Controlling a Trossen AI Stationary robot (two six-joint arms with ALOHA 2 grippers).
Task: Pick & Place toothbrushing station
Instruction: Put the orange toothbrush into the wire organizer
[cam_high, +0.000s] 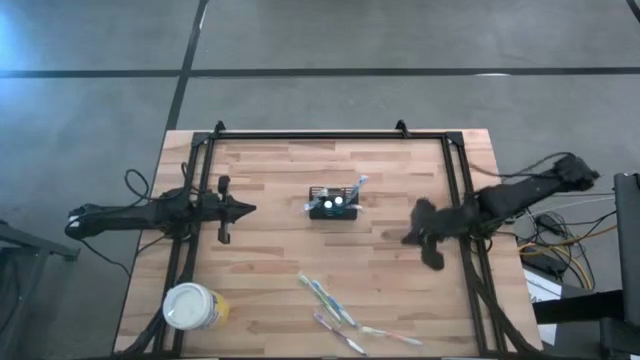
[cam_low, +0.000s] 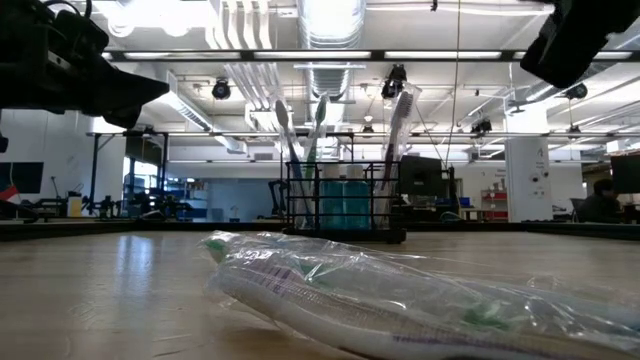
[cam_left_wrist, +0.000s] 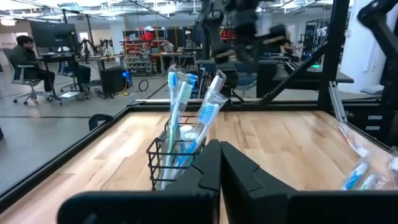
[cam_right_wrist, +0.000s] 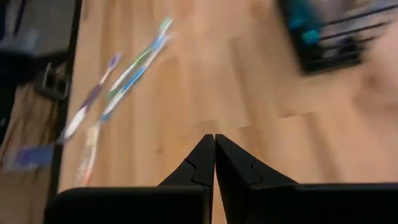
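The toothbrushing station (cam_high: 333, 204) is a small black wire holder standing on its base at the middle of the wooden table, with a few toothbrushes upright in it. It also shows in the low view (cam_low: 345, 205), the left wrist view (cam_left_wrist: 176, 155) and the right wrist view (cam_right_wrist: 323, 40). My left gripper (cam_high: 250, 209) is shut and points level at the station from the table's left, a short way off (cam_left_wrist: 219, 144). My right gripper (cam_high: 410, 238) hovers shut above the table to the station's right, tipped downward (cam_right_wrist: 214, 138). Neither holds anything.
Several loose toothbrushes in clear wrapping (cam_high: 345, 312) lie near the table's front edge, close before the low camera (cam_low: 400, 300). A yellow cup with a white lid (cam_high: 192, 306) stands at the front left. A black frame (cam_high: 330, 135) runs along the table's edges.
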